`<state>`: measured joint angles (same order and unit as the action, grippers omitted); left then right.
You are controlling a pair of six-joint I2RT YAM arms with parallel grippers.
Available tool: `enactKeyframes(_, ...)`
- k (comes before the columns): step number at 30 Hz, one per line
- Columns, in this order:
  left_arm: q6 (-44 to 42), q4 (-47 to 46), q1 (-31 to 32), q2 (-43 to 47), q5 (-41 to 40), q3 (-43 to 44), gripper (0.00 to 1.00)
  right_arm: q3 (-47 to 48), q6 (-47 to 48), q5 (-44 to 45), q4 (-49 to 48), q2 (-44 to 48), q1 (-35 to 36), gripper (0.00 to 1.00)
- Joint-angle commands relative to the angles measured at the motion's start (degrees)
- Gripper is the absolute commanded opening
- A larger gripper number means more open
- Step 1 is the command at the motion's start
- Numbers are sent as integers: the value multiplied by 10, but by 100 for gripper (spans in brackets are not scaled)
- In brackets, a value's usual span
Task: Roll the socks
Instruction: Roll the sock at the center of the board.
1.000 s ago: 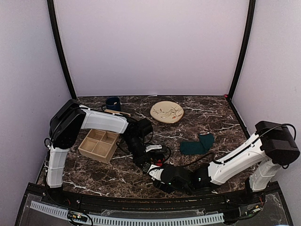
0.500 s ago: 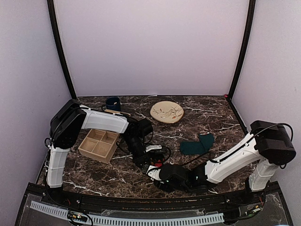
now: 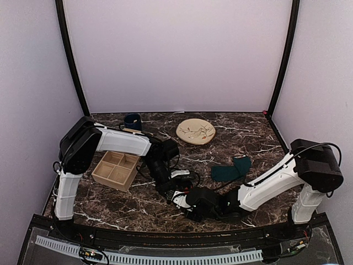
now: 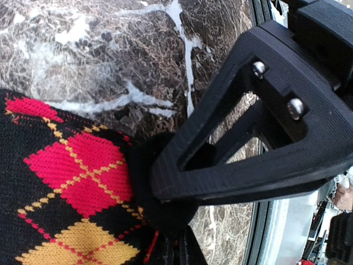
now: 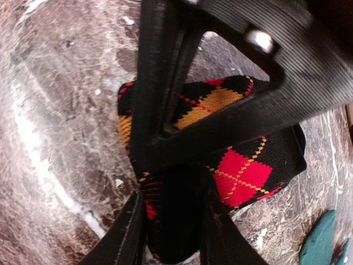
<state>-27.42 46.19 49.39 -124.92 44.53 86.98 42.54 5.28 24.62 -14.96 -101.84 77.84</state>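
The black argyle socks [image 5: 242, 171], with red and yellow diamonds, lie bunched on the marble near the front middle. In the top view only a red scrap of these socks [image 3: 184, 192] shows between the two grippers. My left gripper [image 4: 168, 221] is shut on a black fold at their edge. My right gripper [image 5: 172, 221] has a finger on each side of another black fold and pinches it. From above, the left gripper [image 3: 175, 186] and right gripper [image 3: 188, 197] are almost touching. The teal-green socks [image 3: 231, 169] lie flat to the right, untouched.
A wooden compartment tray [image 3: 116, 168] sits inside the bend of the left arm. A dark blue mug [image 3: 132, 121] and a patterned plate [image 3: 196, 131] stand at the back. The table's front rail [image 4: 259, 221] runs close beside the left gripper.
My right arm has slid left toward the left gripper, and its jaws have narrowed onto the argyle socks' fold. The left arm has stayed put.
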Motion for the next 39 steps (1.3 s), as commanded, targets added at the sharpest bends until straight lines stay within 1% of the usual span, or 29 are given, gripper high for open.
enactKeyframes(1,-11,31,-2,-14,-7,5,0,14,-2,-27,12,-13,-15,28)
enactKeyframes(6,-10,34,-4,-14,-8,8,0,13,-14,-51,27,-16,-26,24)
enactKeyframes(9,-7,33,-5,-13,-16,12,1,15,-21,-70,36,-17,-32,16)
enactKeyframes(12,6,34,-8,-13,-47,19,10,19,-27,-87,47,-21,-37,10)
enactKeyframes(16,22,31,-13,-9,-61,24,16,20,-39,-105,53,-19,-41,6)
enactKeyframes(18,30,26,-15,-2,-67,22,18,18,-45,-110,55,-17,-42,5)
enactKeyframes(25,48,19,-21,14,-83,11,22,17,-67,-108,67,-10,-43,4)
enactKeyframes(39,70,0,-38,43,-77,-40,25,-2,-125,-86,58,10,-44,3)
